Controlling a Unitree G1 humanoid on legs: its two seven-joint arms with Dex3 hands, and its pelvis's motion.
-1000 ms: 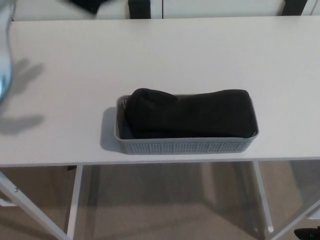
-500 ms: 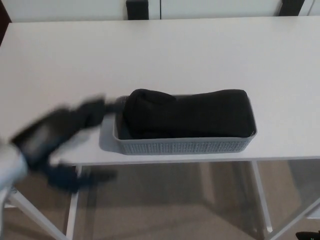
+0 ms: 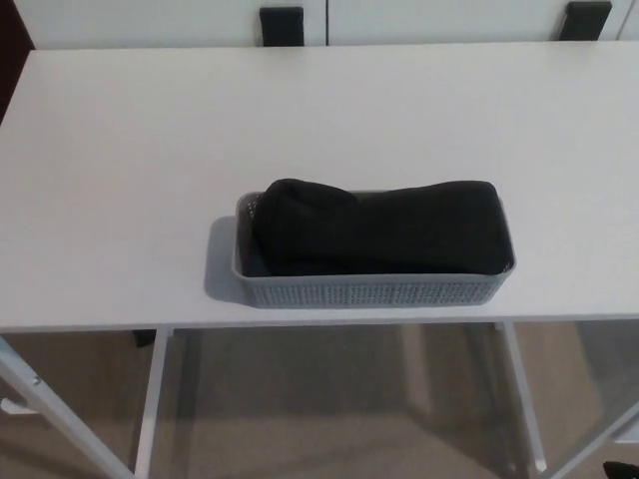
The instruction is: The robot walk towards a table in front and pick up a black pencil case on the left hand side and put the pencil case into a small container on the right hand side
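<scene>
Pencil case (image 3: 384, 228) lay lengthwise inside grey container (image 3: 369, 290) | container sat near front edge of white table (image 3: 150, 150) | hands: only right hand's tip visible, state unknown

Perhaps an office: plain white table (image 3: 120, 150), pale cabinet fronts (image 3: 150, 20) behind.

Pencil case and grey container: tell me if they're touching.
Touching. The head view shows the black pencil case lying inside the grey container, filling it end to end and resting against its walls.
</scene>
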